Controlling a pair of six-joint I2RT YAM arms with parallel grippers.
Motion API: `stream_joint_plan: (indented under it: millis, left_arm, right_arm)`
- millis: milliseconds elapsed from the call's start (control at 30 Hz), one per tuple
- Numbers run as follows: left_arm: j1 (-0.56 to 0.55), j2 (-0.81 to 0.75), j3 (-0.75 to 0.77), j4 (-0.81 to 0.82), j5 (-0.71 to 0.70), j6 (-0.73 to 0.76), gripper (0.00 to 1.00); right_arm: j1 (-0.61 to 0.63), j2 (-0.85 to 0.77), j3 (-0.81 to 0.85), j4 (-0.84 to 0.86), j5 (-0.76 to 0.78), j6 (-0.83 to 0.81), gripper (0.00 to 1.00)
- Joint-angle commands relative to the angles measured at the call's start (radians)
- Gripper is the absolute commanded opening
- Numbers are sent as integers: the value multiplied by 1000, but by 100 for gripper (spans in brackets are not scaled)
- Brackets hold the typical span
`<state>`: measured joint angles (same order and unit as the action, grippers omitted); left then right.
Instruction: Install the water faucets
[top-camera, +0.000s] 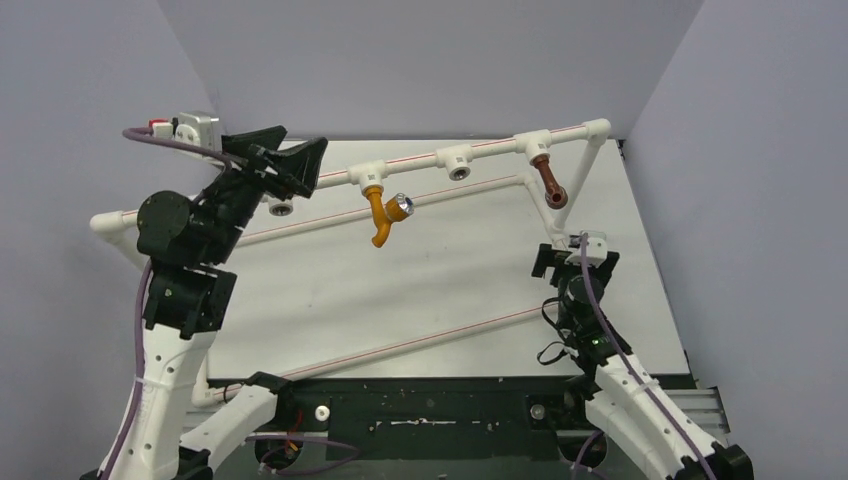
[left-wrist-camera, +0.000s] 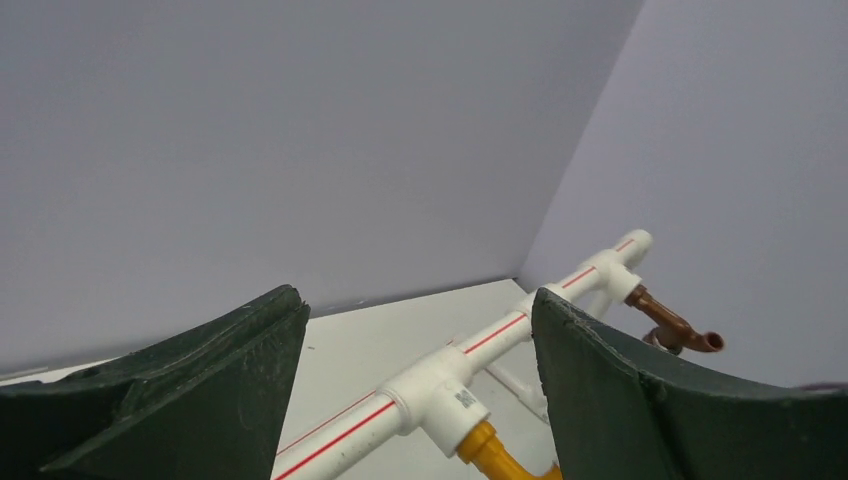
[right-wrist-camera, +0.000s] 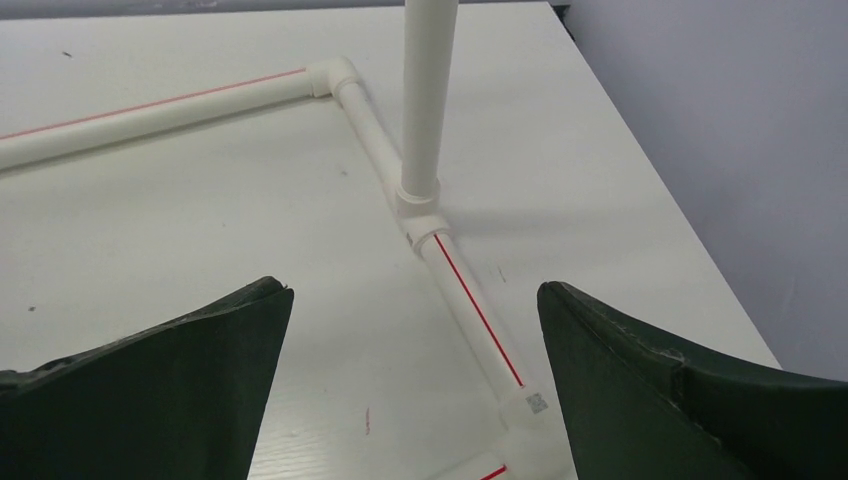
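Note:
The orange-yellow faucet (top-camera: 380, 215) hangs from a white T socket (top-camera: 369, 177) on the raised pipe, its silver knob to the right. The dark red-brown faucet (top-camera: 549, 180) sits in the socket near the pipe's right end. My left gripper (top-camera: 305, 138) hovers open just left of the orange faucet's socket, with nothing between its fingers. The left wrist view shows that socket (left-wrist-camera: 440, 390), the orange faucet (left-wrist-camera: 495, 455) and the red-brown faucet (left-wrist-camera: 670, 325) beyond the open left gripper (left-wrist-camera: 417, 295). My right gripper (top-camera: 575, 262) is open and empty, low over the frame's right side.
A white pipe frame (top-camera: 420, 340) lies on the table. One bare socket (top-camera: 458, 160) sits between the two faucets, another (top-camera: 281, 207) below my left gripper. An upright pipe (right-wrist-camera: 428, 90) rises from the floor pipe (right-wrist-camera: 470, 300) ahead of my right gripper (right-wrist-camera: 415, 288). Grey walls enclose the table.

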<state>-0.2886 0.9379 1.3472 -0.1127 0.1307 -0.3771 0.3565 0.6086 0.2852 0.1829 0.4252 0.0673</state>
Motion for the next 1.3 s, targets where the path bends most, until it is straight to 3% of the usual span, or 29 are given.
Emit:
stream_joint_plan:
  millis: [0,100,333,467,567,633,833,1267]
  left_arm:
    - [-3,-77,-97,117,174,0,81]
    - [-3,-122,-167,170,252,-1,82]
    - [-15,-200,-272,202,320,51,93]
    - [-51,-248,-350,261,330,86,95]
    - [-64,-302,-425,331,330,99,96]
    - [-66,-330,-473,374,342,102,96]
    - [-66,-389,-556,440,378,113,96]
    - [-52,-492,-628,475,311,101,96]
  right_arm:
    - [-15,210,-76,437,111,-30,100]
    - [-46,443,-101,668,132,-60,100]
    - [-211,767,-169,1076,-56,-67,100]
    - [-248,864,-142,1123,-99,-68,100]
    - [-255,1020,-140,1284,-112,-84,100]
    - [-243,992,-79,1112,-142,-88,100]
    - [-269,1004,-57,1081,-154,-68,100]
    - [-287,1003,-41,1059,-184,-67,100]
